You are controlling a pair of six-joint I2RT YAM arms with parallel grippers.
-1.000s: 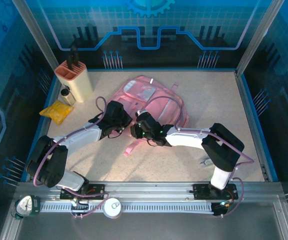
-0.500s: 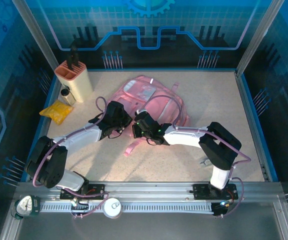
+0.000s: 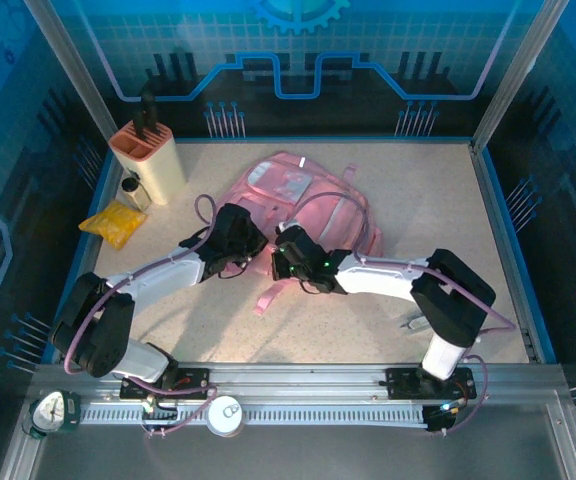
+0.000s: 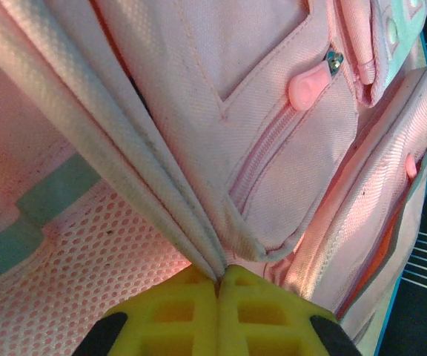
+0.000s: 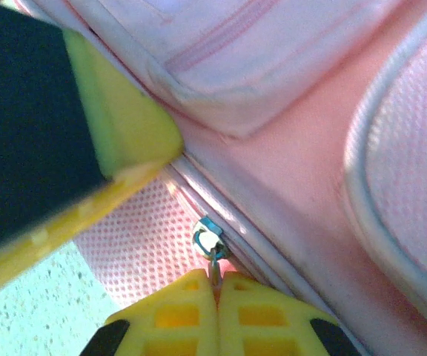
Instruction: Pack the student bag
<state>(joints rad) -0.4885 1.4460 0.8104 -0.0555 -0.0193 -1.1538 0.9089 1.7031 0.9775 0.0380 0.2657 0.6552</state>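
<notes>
The pink backpack (image 3: 303, 185) looks soft and floppy. Left fingers (image 4: 173, 315) clench its seam fold, and right fingers (image 5: 180, 319) pinch the zipper pull (image 5: 210, 243).

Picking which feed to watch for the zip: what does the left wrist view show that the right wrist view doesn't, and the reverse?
Left wrist: the left tool shut on a folded edge of the student bag, with a pocket's pink zipper pull above it.
Right wrist: the right tool shut on the tab of the metal zipper slider, one finger of the left tool at upper left, and a patch of table.
Both: the bag's pink fabric and pink mesh.
</notes>
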